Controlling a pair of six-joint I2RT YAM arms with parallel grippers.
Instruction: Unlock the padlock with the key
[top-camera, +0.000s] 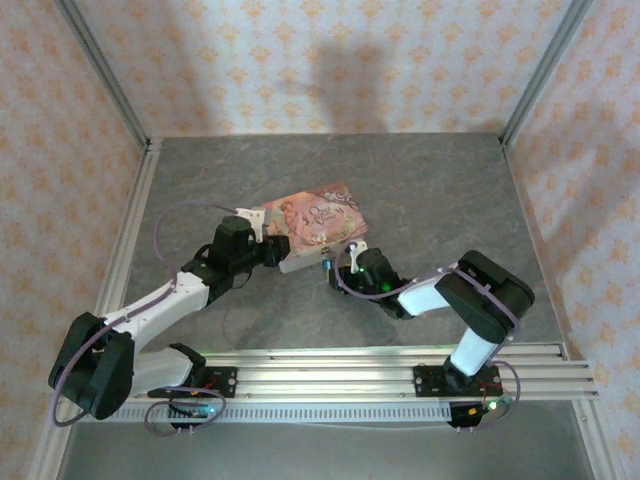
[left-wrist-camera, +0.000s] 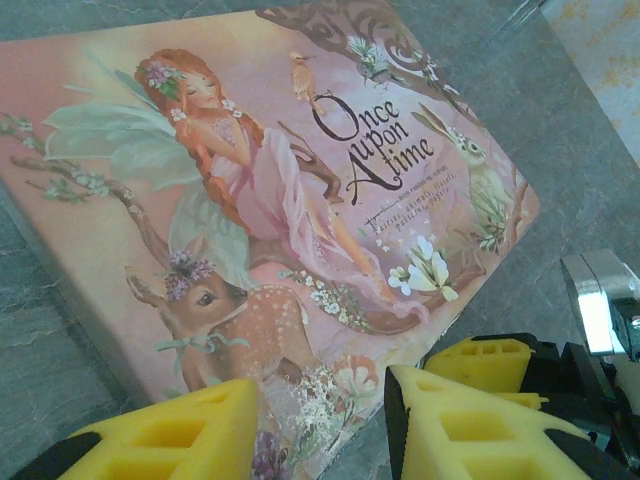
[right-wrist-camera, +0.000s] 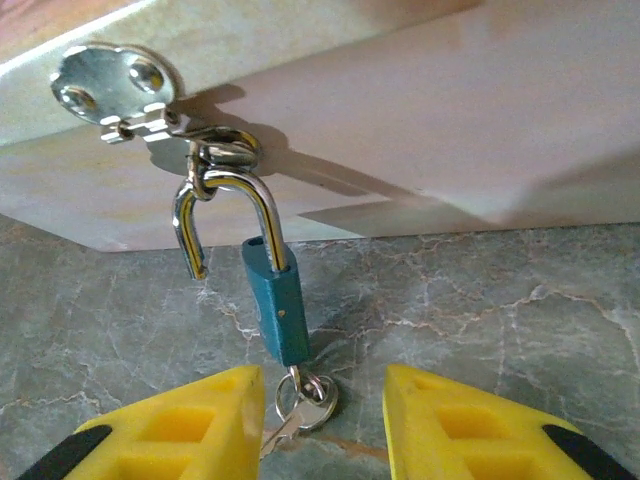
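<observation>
Now, padlock (right-wrist-camera: 278, 300): blue body hanging off the front wall of the pink box (right-wrist-camera: 450, 120). It sits low, just above the grey table (right-wrist-camera: 500, 300). In the top view it is a small blue speck (top-camera: 327, 266) at the middle of the box's near edge.
Shackle (right-wrist-camera: 225, 195): sprung. One leg sits in the body, the other hangs free beside it. Its curve is hooked through a metal ring (right-wrist-camera: 225, 150) below the round hasp plate (right-wrist-camera: 105, 85).
Key (right-wrist-camera: 283, 432): pale metal, at the padlock's bottom end with its small split ring, lying on the table.
Right gripper (right-wrist-camera: 322, 395): released. Its yellow fingers (right-wrist-camera: 180, 425) stand apart on either side of the key, with the left finger just beside it and not clamping it. From above it (top-camera: 345, 262) is at the box's near edge.
Left gripper (left-wrist-camera: 320, 390): yellow fingers apart over the near corner of the box lid (left-wrist-camera: 300, 200). Whether it grasps the box cannot be told. From above it (top-camera: 272, 246) meets the box's left end.
Pink box (top-camera: 315, 225): lies flat mid-table, lid up, between the two arms.
</observation>
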